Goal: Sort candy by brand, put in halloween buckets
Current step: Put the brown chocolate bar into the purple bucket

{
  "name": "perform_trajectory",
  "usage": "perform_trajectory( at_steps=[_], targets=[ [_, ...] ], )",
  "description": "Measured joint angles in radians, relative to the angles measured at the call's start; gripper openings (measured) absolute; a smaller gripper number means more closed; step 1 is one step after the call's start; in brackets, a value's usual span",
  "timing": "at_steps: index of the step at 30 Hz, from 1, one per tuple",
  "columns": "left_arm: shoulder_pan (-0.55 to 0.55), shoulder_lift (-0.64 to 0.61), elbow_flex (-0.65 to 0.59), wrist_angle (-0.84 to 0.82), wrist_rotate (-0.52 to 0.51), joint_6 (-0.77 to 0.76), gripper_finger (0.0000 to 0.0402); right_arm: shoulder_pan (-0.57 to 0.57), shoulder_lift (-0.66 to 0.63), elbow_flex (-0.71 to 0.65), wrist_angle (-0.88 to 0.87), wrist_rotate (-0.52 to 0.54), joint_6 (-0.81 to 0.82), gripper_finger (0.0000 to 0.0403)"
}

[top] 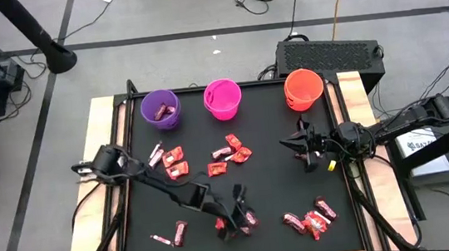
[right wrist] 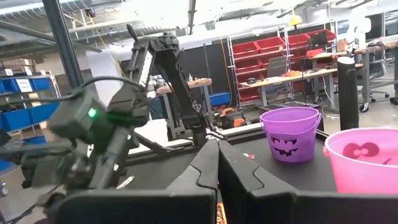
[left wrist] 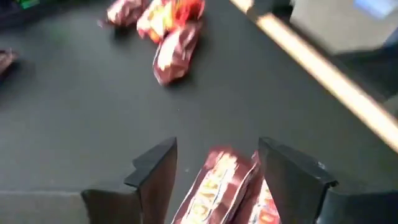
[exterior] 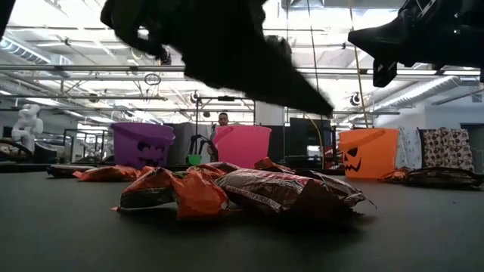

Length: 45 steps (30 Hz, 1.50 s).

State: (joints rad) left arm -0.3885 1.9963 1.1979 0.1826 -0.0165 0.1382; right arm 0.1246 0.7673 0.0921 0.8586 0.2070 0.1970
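Note:
My left gripper (top: 240, 211) is low near the table's near edge, open, pointing down. Its fingers stand on either side of a dark maroon candy (left wrist: 214, 186) that lies flat on the mat, with a red-orange candy (left wrist: 267, 208) beside it. My right gripper (top: 301, 142) is shut and hovers above the mat in front of the orange bucket (top: 303, 87). The purple bucket (top: 160, 109) has candy inside. It stands in a row with the pink bucket (top: 222, 98) along the far edge. Loose candy lies in clusters (top: 229, 152) on the mat. My left gripper's open fingers (left wrist: 155, 171) come from above and flank the maroon candy's end (left wrist: 217, 165). The candy lies flat on the mat. Whether either finger touches it I cannot tell.
More candy lies at the left (top: 170, 160), near left (top: 173, 234) and near right (top: 310, 219) of the mat. Wooden side rails (top: 102, 155) edge the black mat. A dark box (top: 329, 50) stands behind the orange bucket. Bare mat lies between the clusters.

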Motion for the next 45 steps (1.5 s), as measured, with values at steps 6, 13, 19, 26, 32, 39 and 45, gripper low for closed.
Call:
perform_trajectory(
  at_steps=[6,13,19,26,32,39,45],
  targets=[
    [0.037,0.018,0.033,-0.163,-0.016,0.009,0.0233,0.0,0.0,0.0,-0.001,0.0,0.0,0.0],
    [0.05,0.017,0.066,-0.299,0.034,0.052,0.0233,0.0,0.0,0.0,-0.009,0.0,-0.003,0.0],
    [0.051,0.002,0.072,-0.307,0.078,0.054,0.0233,0.0,0.0,0.0,-0.014,0.0,-0.003,0.0],
    [0.061,-0.003,0.073,-0.373,0.079,0.059,0.0221,0.0,0.0,0.0,-0.012,0.0,-0.003,0.0],
    [0.068,-0.003,0.072,-0.374,0.079,0.06,0.0182,0.0,0.0,0.0,-0.012,0.0,-0.003,0.0],
    [0.068,-0.003,0.071,-0.388,0.08,0.053,0.0154,0.0,0.0,0.0,-0.011,0.0,-0.003,0.0],
    [0.068,0.004,0.071,-0.383,0.088,0.051,0.0153,0.0,0.0,0.0,-0.011,0.0,-0.003,0.0]
  ],
)
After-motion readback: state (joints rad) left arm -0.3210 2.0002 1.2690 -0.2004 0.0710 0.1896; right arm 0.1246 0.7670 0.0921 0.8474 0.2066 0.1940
